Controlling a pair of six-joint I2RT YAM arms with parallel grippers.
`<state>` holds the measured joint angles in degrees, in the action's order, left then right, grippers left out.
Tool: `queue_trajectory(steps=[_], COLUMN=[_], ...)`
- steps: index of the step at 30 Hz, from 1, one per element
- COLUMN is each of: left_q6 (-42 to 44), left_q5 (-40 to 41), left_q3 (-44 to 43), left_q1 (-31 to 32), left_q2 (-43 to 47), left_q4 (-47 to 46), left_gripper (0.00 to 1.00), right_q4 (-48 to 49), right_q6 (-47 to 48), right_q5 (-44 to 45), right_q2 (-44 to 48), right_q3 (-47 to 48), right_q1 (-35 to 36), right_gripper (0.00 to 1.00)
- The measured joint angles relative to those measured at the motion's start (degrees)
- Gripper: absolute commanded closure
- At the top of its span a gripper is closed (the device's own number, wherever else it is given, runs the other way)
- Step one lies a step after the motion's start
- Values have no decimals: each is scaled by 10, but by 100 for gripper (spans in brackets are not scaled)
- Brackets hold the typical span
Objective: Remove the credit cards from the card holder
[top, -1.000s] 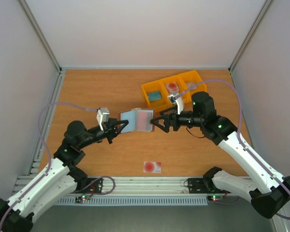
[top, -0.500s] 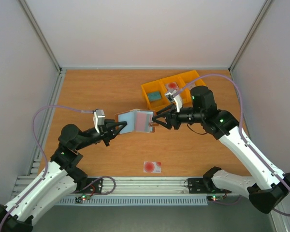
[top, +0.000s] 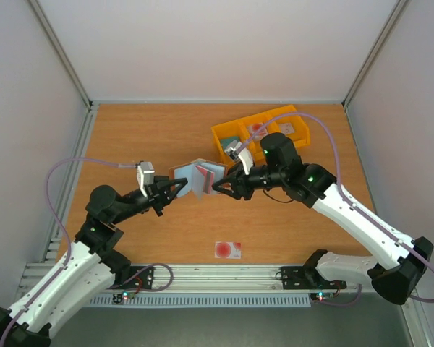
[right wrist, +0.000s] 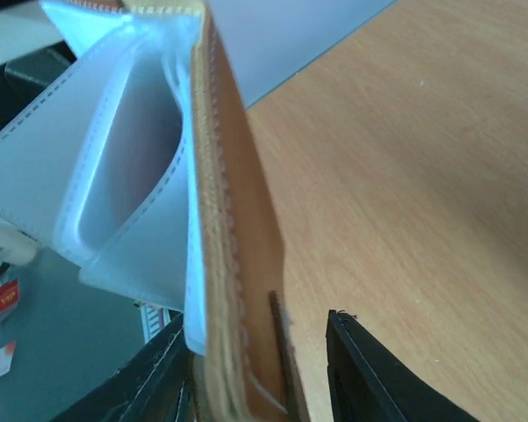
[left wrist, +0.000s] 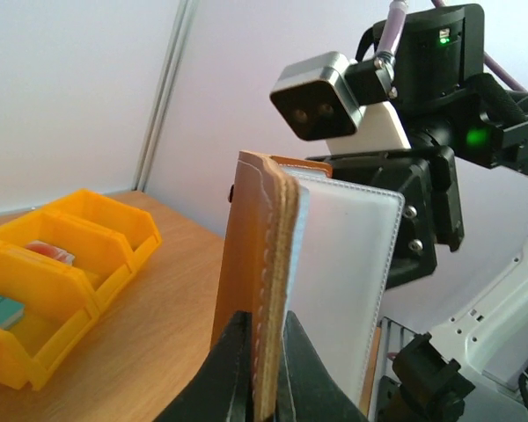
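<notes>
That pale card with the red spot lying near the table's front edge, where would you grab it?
Probably across its two long edges, from straight above. The thin pale plastic card with a red round spot lies flat on the wooden table, nothing touching it, so only its narrow width suits a pinch.

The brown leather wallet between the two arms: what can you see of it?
A small brown leather bifold wallet, stitched edges, pale grey-blue lining with pockets, a red card inside. It is held upright, half open. The left claw pinches one flap; the right claw straddles the other, a gap showing.
</notes>
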<state>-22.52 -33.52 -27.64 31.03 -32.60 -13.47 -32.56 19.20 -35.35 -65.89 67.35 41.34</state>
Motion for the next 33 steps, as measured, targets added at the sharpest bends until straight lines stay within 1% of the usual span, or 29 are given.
queue_trajectory(steps=[5, 8, 13, 16, 20, 22, 27, 29, 30, 33], left_q6=[-2, -10, -16, -17, -22, -25, -26, -26, -27, -32], left_q5=[10, 3, 9, 10, 10, 10, 13, 14, 14, 14], left_q3=[1, 1, 1, 1, 2, 2, 2, 2, 2, 6], left_q1=[-2, 3, 3, 3, 3, 3, 3, 3, 3, 3], left_q2=[0, 2, 6, 7, 7, 7, 7, 7, 7, 7], left_q4=[-1, -2, -1, -1, -1, -1, -1, -1, -1, -1], left_gripper=[100, 100, 100, 100, 100, 100, 100, 100, 100, 100], right_q4=[10, 19, 0, -26, -40, -38, -5, 10, 17, 46], right_q6=[2, 4, 22, 35, 37, 35, 24, 18, 15, -1], right_q5=[2, 2, 26, 55, 65, 66, 76, 79, 79, 80], right_q2=[-23, -35, -15, 10, 12, 11, 10, 7, 4, -17], right_q3=[5, 11, 11, 12, 22, 22, 21, 21, 21, 23], right_q1=[23, 31, 31, 31, 32, 36, 56, 60, 60, 70], right_gripper=[48, 44, 41, 36, 29, 28, 35, 40, 43, 62])
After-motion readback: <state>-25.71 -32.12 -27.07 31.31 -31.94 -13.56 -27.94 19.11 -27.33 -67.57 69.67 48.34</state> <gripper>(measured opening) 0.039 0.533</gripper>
